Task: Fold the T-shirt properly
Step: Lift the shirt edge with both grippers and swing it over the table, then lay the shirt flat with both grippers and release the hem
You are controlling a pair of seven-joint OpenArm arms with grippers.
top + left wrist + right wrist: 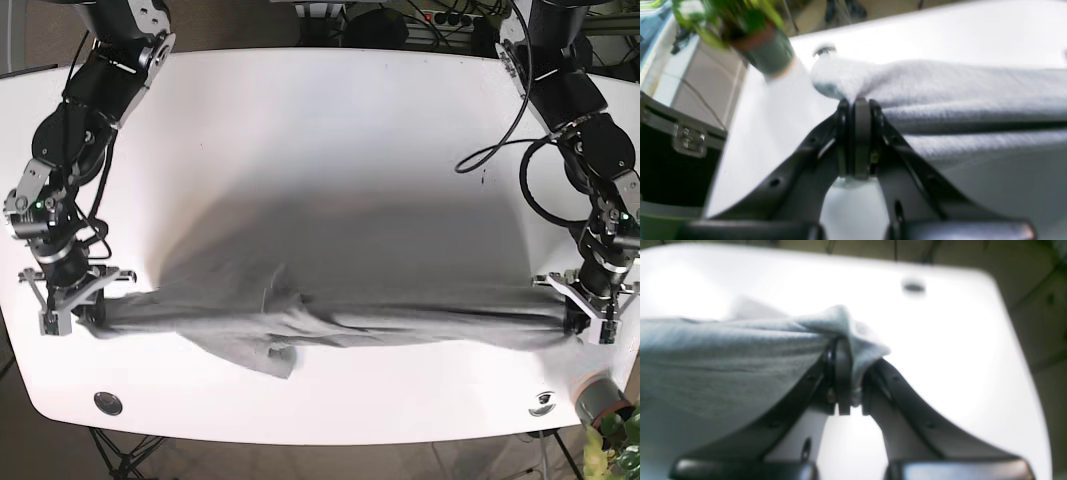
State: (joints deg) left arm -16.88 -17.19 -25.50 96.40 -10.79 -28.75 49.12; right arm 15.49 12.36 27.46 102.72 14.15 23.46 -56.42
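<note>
The heather-grey T-shirt (330,315) is stretched in a long band across the front of the white table (330,140), partly lifted, with a sleeve sagging near the left-middle. My left gripper (578,318) is shut on the shirt's right end; in the left wrist view the cloth (940,96) bunches out from between the closed left gripper (856,103). My right gripper (88,308) is shut on the left end; the right wrist view shows the right gripper (848,346) clamping a fold of grey fabric (740,353). No lettering shows.
A potted plant (605,405) stands at the table's front right corner, close to my left gripper, also blurred as a plant pot (766,50). Cable grommets (107,403) sit near the front edge. A black case (676,156) lies beyond the table's edge.
</note>
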